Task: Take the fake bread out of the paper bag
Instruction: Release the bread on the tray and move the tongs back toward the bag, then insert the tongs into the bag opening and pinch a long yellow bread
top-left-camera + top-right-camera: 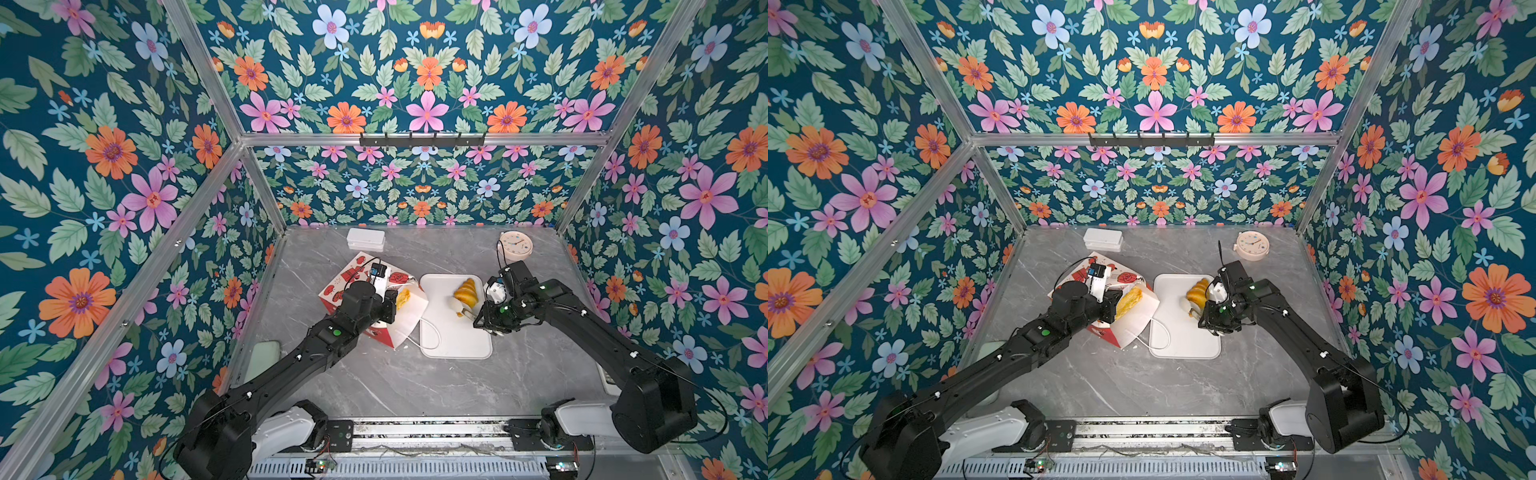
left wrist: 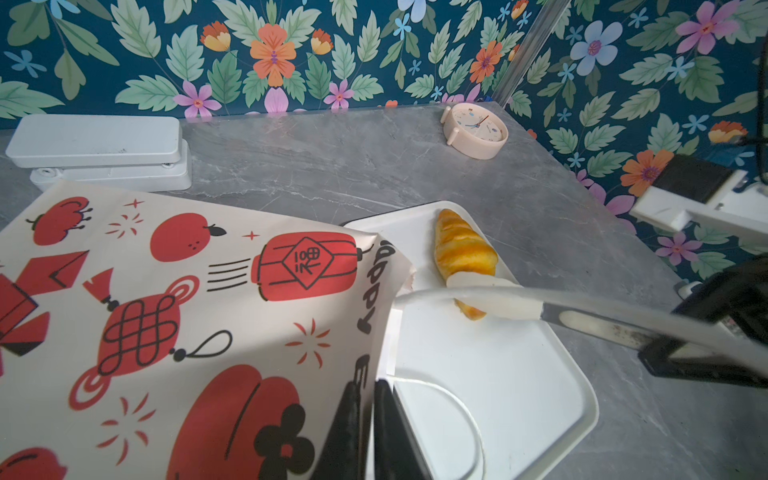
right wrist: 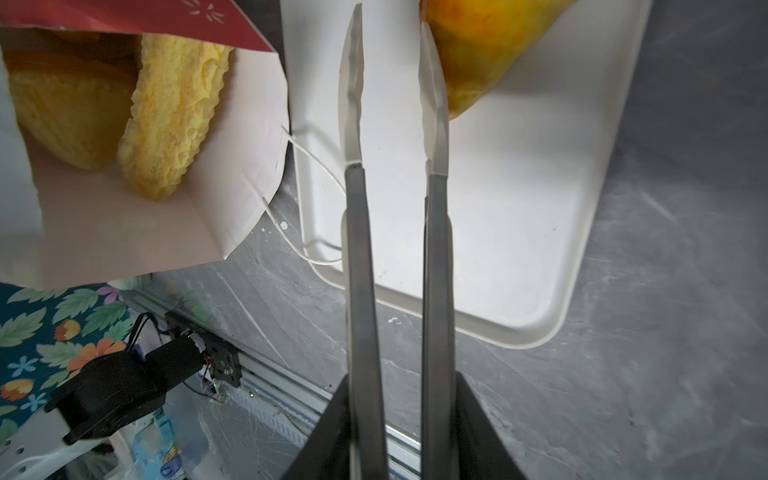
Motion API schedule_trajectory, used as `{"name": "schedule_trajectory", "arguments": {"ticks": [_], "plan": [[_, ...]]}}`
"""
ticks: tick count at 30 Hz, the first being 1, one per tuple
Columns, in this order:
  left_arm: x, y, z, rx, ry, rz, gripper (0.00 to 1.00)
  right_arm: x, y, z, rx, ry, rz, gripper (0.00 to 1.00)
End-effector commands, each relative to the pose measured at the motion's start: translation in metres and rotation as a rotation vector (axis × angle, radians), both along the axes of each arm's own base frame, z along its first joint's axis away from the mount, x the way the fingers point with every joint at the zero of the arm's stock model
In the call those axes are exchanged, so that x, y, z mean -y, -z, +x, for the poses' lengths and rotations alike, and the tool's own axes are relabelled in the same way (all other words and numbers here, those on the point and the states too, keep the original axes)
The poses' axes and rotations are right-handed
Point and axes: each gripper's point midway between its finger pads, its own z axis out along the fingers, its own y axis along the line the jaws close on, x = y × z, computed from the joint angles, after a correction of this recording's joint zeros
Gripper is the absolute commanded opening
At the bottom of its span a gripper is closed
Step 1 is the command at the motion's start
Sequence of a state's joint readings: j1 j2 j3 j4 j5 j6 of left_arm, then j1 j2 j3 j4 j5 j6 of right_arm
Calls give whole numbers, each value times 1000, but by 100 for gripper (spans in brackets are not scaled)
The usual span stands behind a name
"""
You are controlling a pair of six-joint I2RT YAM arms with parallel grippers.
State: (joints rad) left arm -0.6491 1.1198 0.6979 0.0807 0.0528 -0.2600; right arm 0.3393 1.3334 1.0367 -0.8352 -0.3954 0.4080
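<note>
Currently one piece is out and the rest are inside. The glossy golden-yellow toy croissant [image 1: 466,291] lies on the flat white rectangular tray [image 1: 453,343]. The red-and-white printed paper bag [image 2: 166,291] lies tipped on the grey marble table [image 1: 374,382], mouth toward the tray. The right wrist view shows a pale yellow fluted cake [image 3: 174,116] on edge just inside the mouth, with a second yellow piece [image 3: 66,108] behind it. I cannot count what lies deeper.

Left gripper [image 2: 368,432]: jaws pinched together on the bag's upper rim, holding the mouth up.
Right gripper [image 3: 399,415]: clamped on long metal tongs [image 3: 359,249] with white tips. The blades stand apart with nothing between them, and the croissant sits just outside one blade.

Risks, as I judge them:
- Swinging the tongs toward the bag could sweep the croissant off the tray, because a blade is right against it.
- The white cord handle [image 2: 465,411] loops over the tray between tongs and mouth. A tip could hook it and yank the bag from the left pinch.
- That pinch is on thin paper. A tug may tear or slip it, and the mouth would collapse over the bread.
- The cake stands on edge, so blades closing off-centre may push it deeper.
- The tongs may pivot in the jaws if a tip presses the table.
</note>
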Motion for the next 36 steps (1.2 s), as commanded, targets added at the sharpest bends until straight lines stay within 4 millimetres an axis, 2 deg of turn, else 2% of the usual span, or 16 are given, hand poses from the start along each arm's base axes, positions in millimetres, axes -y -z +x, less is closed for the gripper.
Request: {"name": "schedule_trajectory", "arguments": {"ticks": [1, 5, 9, 13, 16, 22, 30, 36], "plan": [[-1, -5, 2, 18, -9, -8, 10, 5, -5, -2, 21, -7, -17, 34], [1, -3, 3, 18, -5, -8, 10, -20, -27, -7, 64, -75, 96, 36], [4, -5, 5, 16, 0, -17, 11, -48, -46, -25, 93, -181, 99, 37], [5, -6, 7, 16, -2, -18, 10, -76, -53, -39, 94, -224, 158, 36], [6, -9, 8, 21, -2, -23, 10, -93, -49, -45, 88, -242, 191, 37], [9, -12, 10, 18, 4, -24, 10, -120, -30, -40, 70, -239, 248, 37], [10, -16, 11, 22, 5, -29, 10, -146, -13, -11, 118, -189, 307, 36], [13, -18, 13, 24, 11, -28, 10, -157, -2, -4, 96, -183, 342, 36]]}}
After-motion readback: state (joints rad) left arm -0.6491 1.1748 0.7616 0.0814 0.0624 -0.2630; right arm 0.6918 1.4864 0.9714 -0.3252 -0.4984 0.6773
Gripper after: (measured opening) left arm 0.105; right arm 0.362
